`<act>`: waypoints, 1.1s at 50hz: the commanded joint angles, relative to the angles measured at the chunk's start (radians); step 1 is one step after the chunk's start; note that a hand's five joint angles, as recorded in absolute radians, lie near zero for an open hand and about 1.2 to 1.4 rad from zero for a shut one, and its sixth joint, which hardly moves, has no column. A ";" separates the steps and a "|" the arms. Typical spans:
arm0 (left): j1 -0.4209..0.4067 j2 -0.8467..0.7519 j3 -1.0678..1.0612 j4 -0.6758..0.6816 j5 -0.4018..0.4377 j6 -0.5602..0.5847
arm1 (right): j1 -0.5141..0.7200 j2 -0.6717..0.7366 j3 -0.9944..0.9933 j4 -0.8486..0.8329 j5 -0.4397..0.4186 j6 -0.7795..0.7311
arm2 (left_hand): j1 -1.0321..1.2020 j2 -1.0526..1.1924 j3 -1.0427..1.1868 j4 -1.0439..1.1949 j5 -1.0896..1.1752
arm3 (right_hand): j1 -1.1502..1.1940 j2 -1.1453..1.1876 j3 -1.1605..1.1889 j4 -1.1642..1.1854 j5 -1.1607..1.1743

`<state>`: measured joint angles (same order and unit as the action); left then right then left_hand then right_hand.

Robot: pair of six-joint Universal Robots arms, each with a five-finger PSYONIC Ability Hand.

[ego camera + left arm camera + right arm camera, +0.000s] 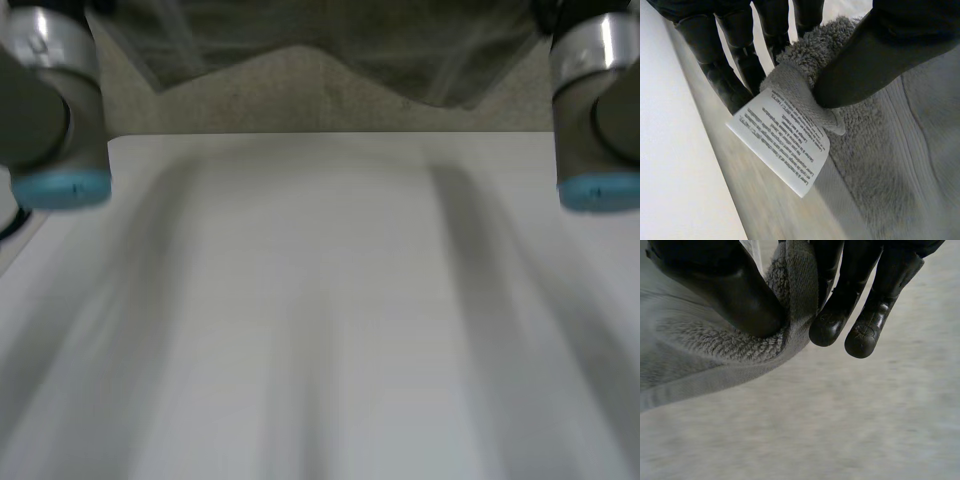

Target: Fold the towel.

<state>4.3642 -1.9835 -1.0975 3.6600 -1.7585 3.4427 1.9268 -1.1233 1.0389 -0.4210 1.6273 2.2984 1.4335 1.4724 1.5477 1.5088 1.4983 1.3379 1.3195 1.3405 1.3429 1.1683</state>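
A grey terry towel (330,40) hangs past the far edge of the table in the head view, its lower edge arching up in the middle. My left hand (875,55) pinches one towel (805,65) corner between thumb and fingers; a white care label (782,142) hangs from that corner. At another corner of the towel (730,345), my right hand (745,295) pinches the hemmed edge between its thumb and fingers. Both arms' grey joints with blue caps (60,190) (598,192) stand at the two sides of the head view.
The white table (320,330) stretches from the near edge up to its far edge. Beyond that edge lies speckled grey floor (290,95). In the left wrist view a pale floor strip (740,185) runs beneath the label.
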 commanded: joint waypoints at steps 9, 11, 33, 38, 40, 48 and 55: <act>0.071 -0.058 -0.636 0.123 0.156 0.009 | -0.129 0.011 0.550 0.013 -0.363 0.124 | -0.037 -0.076 -0.151 -0.113 -0.277 | 0.058 0.077 0.056 0.053 0.053; 0.077 -0.067 -0.673 0.137 0.171 0.010 | -0.132 0.036 0.583 0.013 -0.374 0.121 | -0.037 -0.076 -0.151 -0.113 -0.277 | 0.058 0.077 0.056 0.053 0.053; 0.184 0.271 -0.923 -0.122 0.198 0.004 | -0.333 -0.292 0.765 0.349 -0.397 0.133 | -0.037 -0.076 -0.151 -0.113 -0.277 | 0.058 0.077 0.056 0.053 0.053; 0.216 0.408 -0.959 -0.190 0.227 0.003 | -0.414 -0.407 0.780 0.425 -0.457 0.133 | -0.037 -0.076 -0.151 -0.113 -0.277 | 0.058 0.077 0.056 0.053 0.053; 0.222 0.455 -0.978 -0.217 0.249 0.003 | -0.436 -0.435 0.779 0.477 -0.474 0.131 | -0.037 -0.076 -0.151 -0.113 -0.277 | 0.058 0.077 0.056 0.053 0.053; 0.239 0.543 -1.016 -0.294 0.379 0.003 | -0.511 -0.495 0.751 0.650 -0.593 0.098 | -0.037 -0.076 -0.151 -0.113 -0.277 | 0.058 0.077 0.056 0.053 0.053; 0.221 0.329 -0.844 -0.256 0.384 -0.029 | -0.456 -0.296 0.589 0.506 -0.572 0.159 | -0.037 -0.076 -0.151 -0.113 -0.277 | 0.058 0.077 0.056 0.053 0.053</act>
<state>4.6052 -1.4763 -2.0715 3.3736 -1.3745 3.4399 1.4231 -1.5940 1.7549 0.1994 1.0251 2.4061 1.4375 1.4775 1.5490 1.5088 1.4983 1.3378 1.3196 1.3409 1.3432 1.1683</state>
